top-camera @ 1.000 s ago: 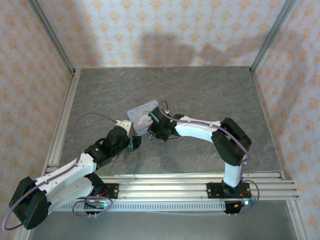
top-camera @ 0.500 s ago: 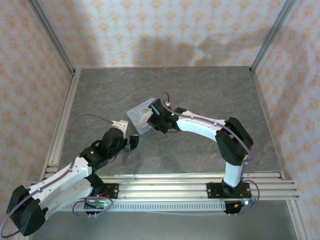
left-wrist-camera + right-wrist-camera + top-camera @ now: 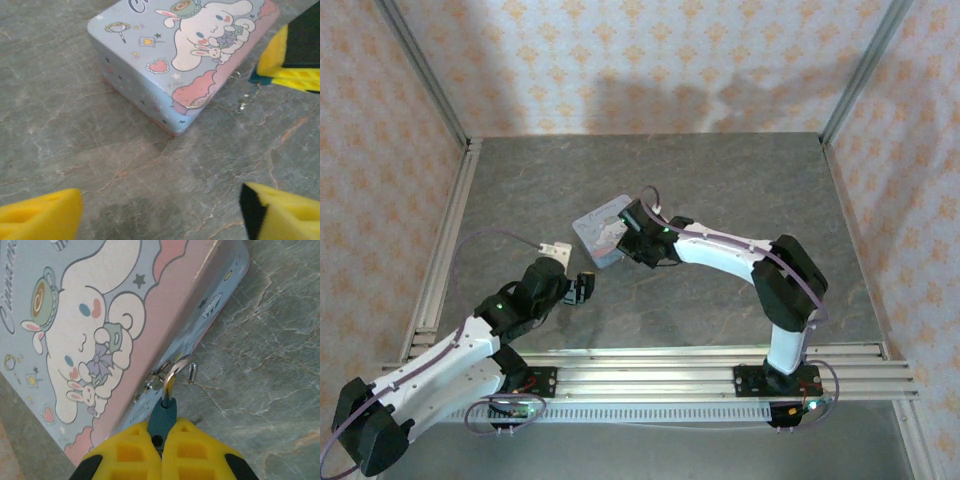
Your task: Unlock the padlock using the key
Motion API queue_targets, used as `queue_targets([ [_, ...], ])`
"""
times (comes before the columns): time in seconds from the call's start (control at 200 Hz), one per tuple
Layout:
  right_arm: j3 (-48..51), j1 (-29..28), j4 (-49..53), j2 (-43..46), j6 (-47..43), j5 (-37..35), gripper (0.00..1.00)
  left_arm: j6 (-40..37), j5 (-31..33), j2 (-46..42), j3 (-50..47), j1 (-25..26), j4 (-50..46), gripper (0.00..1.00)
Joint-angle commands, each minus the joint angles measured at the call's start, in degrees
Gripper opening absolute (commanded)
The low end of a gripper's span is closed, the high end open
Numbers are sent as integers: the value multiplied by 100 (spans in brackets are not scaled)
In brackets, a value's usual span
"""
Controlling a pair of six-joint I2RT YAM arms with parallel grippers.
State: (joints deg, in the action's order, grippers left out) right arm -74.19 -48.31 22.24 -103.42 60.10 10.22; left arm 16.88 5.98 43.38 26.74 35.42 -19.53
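Since the earlier frame: left gripper point(image 3: 582, 289) drawn back toward the near left, jaws spread wider; tin point(image 3: 600, 233) turned a little on the table point(image 3: 740, 190), right gripper point(image 3: 626, 240) shifted with it.

Left gripper: fingers point(image 3: 42, 215) wide apart, empty, hovering near the tin's near-left corner without touching it.

Tin: lying flat mid-table, cartoon lid up.

Padlock point(image 3: 162, 419): at the tin's right side, held with its shackle point(image 3: 176, 369) beside the tin's clasp, clear of it. From the left gripper, lies to the far right, past the tin's corner. Long axis in line with the right gripper's fingers, shackle end pointing away from them toward the tin. Shackle's short leg looks free of the body, so possibly unlocked already; a judgement only.

Right gripper: pressed together on the padlock body, the nearer arm by far since already touching it.

Key: too small to place; cannot tell where.

Count: one tin, one padlock, two grippers; number of keys cannot be told.
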Motion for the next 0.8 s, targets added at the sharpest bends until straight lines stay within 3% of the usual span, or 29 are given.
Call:
queue_targets([
  [0.0, 23, 24, 369, 557, -516, -238, 0, 43, 546, -16, 499, -103, -511, 100],
  [0.2, 467, 245, 953, 1327, -1372, -97, 0, -109, 600, 303, 1235, -192, -1043, 100],
  [0.425, 367, 951, 2838, 1654, -3124, -119, 0, 174, 305, 919, 1774, -262, -1168, 100],
  [0.651, 935, 1745, 2572, 1847, -3644, 628, 0, 481, -234, 1777, 2051, -269, -1160, 100],
  [0.791, 858, 1930, 2531, 1474, -3874, 663, 0, 689, -735, 2264, 2159, -238, -1027, 100],
])
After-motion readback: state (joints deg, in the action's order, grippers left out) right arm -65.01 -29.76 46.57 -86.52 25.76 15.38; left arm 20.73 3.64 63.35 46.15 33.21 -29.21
